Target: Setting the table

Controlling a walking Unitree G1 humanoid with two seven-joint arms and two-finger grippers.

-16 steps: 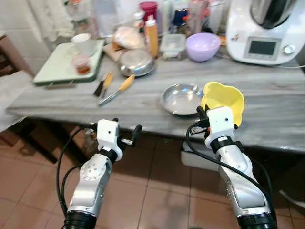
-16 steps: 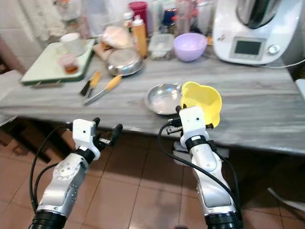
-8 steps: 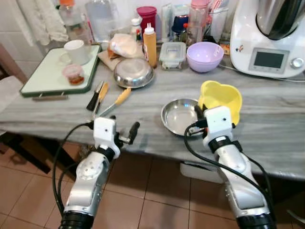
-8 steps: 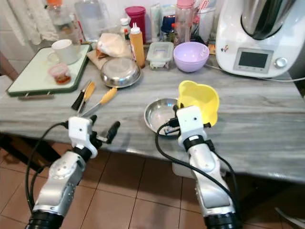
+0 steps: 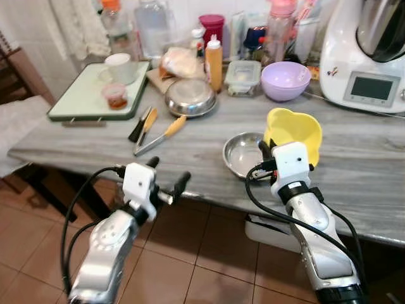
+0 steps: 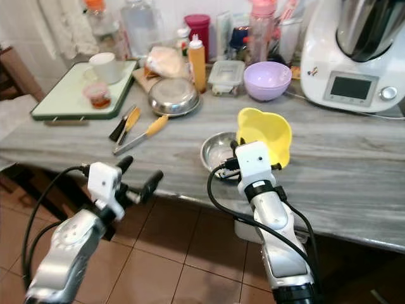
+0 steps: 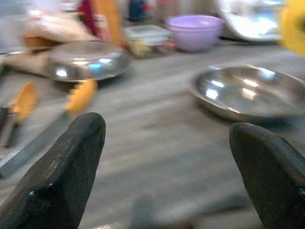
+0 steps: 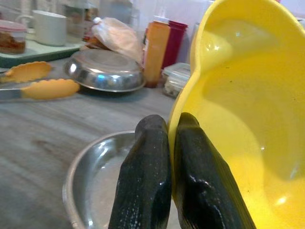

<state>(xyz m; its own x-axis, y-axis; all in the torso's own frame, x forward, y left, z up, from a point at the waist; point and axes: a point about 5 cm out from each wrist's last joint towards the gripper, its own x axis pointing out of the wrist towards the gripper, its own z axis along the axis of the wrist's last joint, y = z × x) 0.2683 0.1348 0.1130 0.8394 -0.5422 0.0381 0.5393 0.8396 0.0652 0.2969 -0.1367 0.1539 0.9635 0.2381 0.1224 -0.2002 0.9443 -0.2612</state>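
Note:
My right gripper (image 8: 171,125) is shut on the rim of a yellow bowl (image 5: 294,130), holding it tilted just above the grey marble table (image 5: 82,142). The bowl hangs at the right edge of a shallow steel dish (image 5: 243,154), which lies near the table's front. My left gripper (image 5: 168,172) is open and holds nothing. It sits at the table's front edge, left of the dish, and faces the dish (image 7: 243,90) across bare tabletop.
Orange-tipped tongs (image 5: 158,132) lie left of the dish. Behind stand a second steel bowl (image 5: 190,97), a purple bowl (image 5: 286,80), bottles, a green tray (image 5: 88,101) with a white mug (image 5: 119,66), and a white kitchen machine (image 5: 373,57) at the back right.
The whole view has shifted, so the camera moved. The right gripper still holds the yellow bowl beside the steel dish. The left gripper now sits level with the table's front edge.

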